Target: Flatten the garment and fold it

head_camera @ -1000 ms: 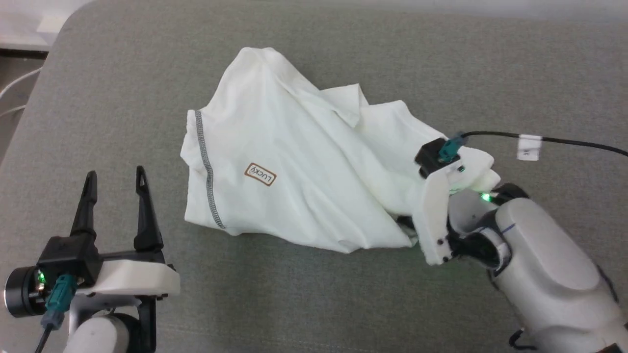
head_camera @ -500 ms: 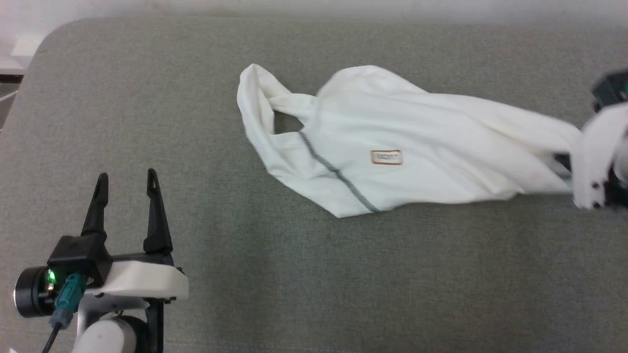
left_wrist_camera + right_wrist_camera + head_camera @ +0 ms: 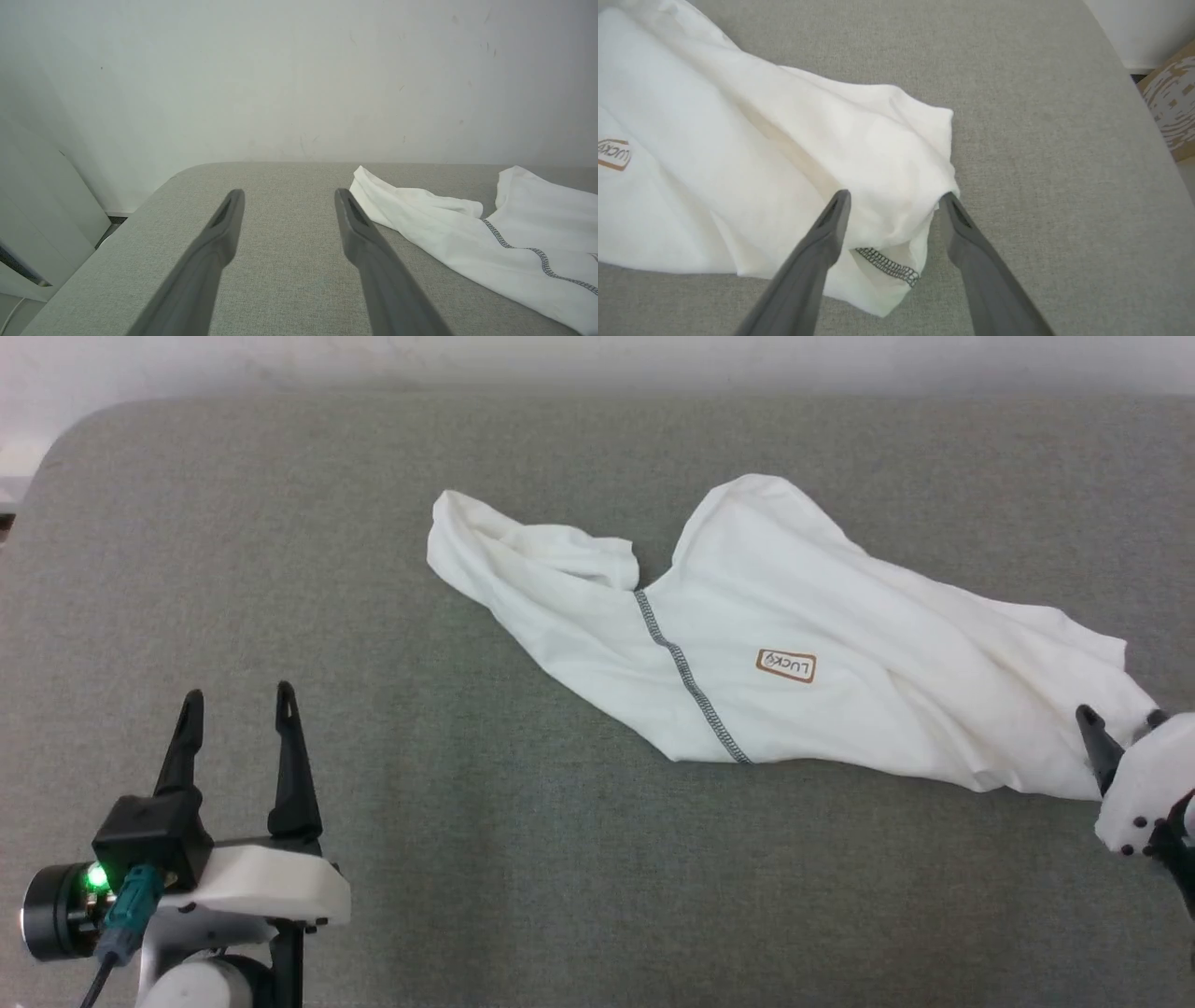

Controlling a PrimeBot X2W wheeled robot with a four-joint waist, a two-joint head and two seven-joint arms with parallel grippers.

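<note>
- A white long-sleeved shirt [image 3: 840,644] lies stretched out, wrinkled and unfolded, on a grey fabric-covered table [image 3: 280,523]. From the head view it runs from the middle of the table out toward the robot's right side.
- A grey stitched seam [image 3: 686,677] crosses the shirt diagonally. Just to its right sits a small brown-outlined rectangular logo [image 3: 785,665].
- One loose part of the shirt, bunched and folded over itself [image 3: 523,560], trails off toward the upper middle of the table.
- The left end effector [image 3: 239,693] sits at the lower left of the head view, well apart from the shirt. Its two dark fingers are spread with nothing between them.
- In the left wrist view, the left end effector [image 3: 288,193] hovers over bare table [image 3: 285,270], with the shirt [image 3: 514,233] off to the right and a pale wall [image 3: 280,70] behind.
- The right end effector [image 3: 1120,719] is at the right edge of the head view, at the shirt's far right end.
- In the right wrist view, the right end effector [image 3: 895,195] has its fingers spread wide, one on each side of the shirt's [image 3: 738,140] crumpled end. The cloth lies between them unpinched, and a dark-stitched hem [image 3: 887,267] shows beneath.
</note>
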